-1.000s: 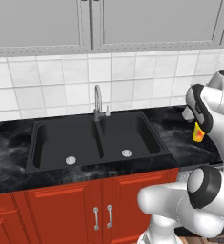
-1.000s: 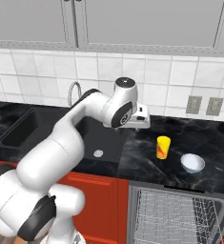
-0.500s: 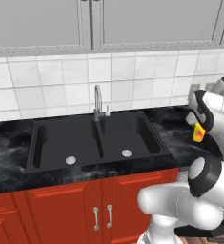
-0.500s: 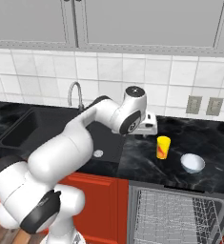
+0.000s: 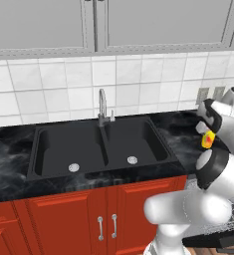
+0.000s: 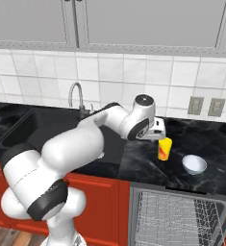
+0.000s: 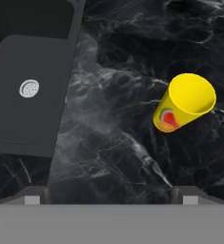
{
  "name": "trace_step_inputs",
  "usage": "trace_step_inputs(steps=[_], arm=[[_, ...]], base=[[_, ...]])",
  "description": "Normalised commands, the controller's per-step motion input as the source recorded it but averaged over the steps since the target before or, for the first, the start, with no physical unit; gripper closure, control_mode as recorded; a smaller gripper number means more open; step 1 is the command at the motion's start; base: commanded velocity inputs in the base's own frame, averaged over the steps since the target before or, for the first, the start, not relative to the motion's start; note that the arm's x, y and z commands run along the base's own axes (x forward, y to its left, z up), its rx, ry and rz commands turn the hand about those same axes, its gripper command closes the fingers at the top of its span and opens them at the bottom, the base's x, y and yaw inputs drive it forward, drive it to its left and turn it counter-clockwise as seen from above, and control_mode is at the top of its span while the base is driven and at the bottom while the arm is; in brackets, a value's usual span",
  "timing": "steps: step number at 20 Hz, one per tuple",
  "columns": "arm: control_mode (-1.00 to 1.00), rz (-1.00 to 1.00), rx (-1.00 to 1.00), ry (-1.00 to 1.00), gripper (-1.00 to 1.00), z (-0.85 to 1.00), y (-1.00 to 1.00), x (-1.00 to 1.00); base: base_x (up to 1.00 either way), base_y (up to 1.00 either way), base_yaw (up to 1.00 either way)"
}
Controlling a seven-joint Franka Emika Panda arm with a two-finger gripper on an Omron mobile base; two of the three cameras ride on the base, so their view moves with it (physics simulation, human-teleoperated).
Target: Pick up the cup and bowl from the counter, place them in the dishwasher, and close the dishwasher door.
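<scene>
The yellow cup (image 6: 165, 149) stands upright on the black counter (image 6: 215, 144), right of the sink. In the hand view the cup (image 7: 185, 102) lies up and to the right, with its open mouth towards the camera. My gripper (image 6: 158, 137) hangs just above and left of the cup, open, with nothing between its fingertips (image 7: 35, 195). From the left base view my arm partly covers the cup (image 5: 207, 141). The pale bowl (image 6: 194, 164) sits to the cup's right. The dishwasher (image 6: 182, 216) stands open below with its wire rack showing. Its door is folded down.
The black double sink (image 5: 101, 147) with its faucet (image 5: 103, 104) lies left of the cup; a drain (image 7: 29, 88) shows in the hand view. Red cabinets (image 5: 88, 219) run under the counter. Wall outlets (image 6: 206, 105) sit on the tiles behind the bowl.
My arm has swung right along the counter, and the gripper now hangs close above the cup. Cup and bowl have not moved.
</scene>
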Motion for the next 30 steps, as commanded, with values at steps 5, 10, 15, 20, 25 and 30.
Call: trace_step_inputs(steps=[5, 10, 15, 20, 25, 30], arm=[[-1.0, 0.0, 0.0, 0.01, -1.0, -0.16, -0.21, 0.44], [-1.0, 0.0, 0.0, 0.02, -1.0, -0.19, -0.2, 0.38], [-1.0, 0.0, 0.0, 0.01, -1.0, -0.21, -0.24, 0.35], [-1.0, 0.0, 0.0, 0.01, -1.0, -0.23, -0.22, 0.34], [-1.0, 0.0, 0.0, 0.01, -1.0, -0.27, -0.23, 0.33], [-1.0, 0.0, 0.0, 0.02, -1.0, -0.26, -0.24, 0.34]], base=[[0.0, 0.0, 0.0], [0.0, 0.0, 0.0], [0.0, 0.0, 0.0], [0.0, 0.0, 0.0], [0.0, 0.0, 0.0], [0.0, 0.0, 0.0]])
